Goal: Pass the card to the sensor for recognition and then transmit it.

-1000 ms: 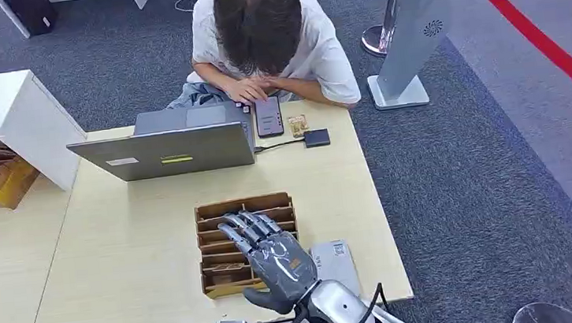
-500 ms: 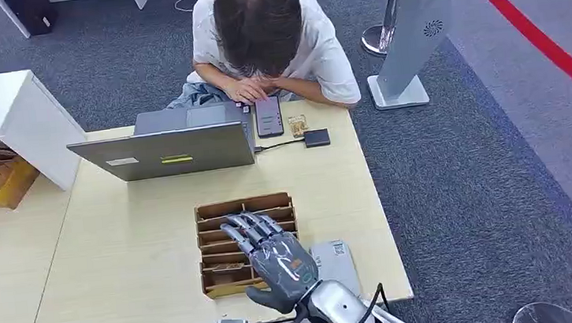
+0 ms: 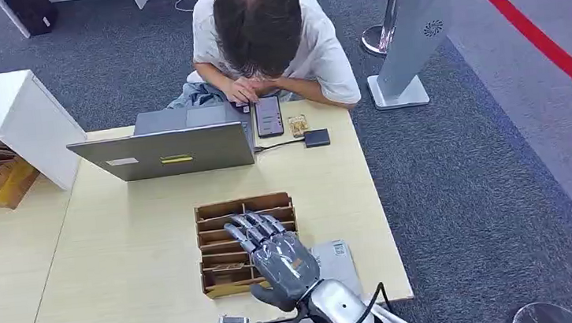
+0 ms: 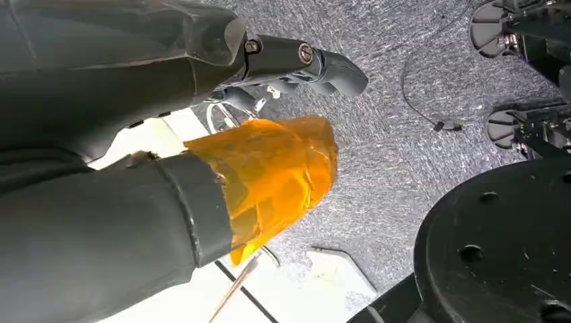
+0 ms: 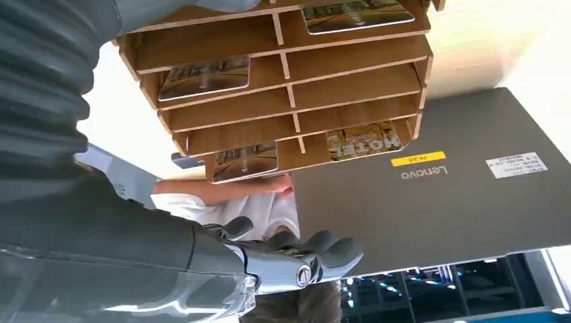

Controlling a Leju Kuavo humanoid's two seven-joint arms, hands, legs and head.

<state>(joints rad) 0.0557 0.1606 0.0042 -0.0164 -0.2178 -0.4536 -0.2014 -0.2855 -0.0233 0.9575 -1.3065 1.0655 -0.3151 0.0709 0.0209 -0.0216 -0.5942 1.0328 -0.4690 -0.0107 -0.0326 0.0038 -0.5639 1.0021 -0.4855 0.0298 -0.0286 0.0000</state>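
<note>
Slightly lower and to the right of where it was a second ago, the right hand (image 3: 277,261) hovers at lower centre of the head view over the wooden card rack (image 3: 248,243) on the desk (image 3: 126,256). Its fingers (image 3: 251,226) are straight, spread and hold nothing. Cards (image 5: 204,76) lie in the rack's slots beneath them, untouched. The left hand (image 4: 296,60) hangs above carpet, fully open and holding nothing. A person (image 3: 266,33) sits behind a grey laptop (image 3: 167,151).
</note>
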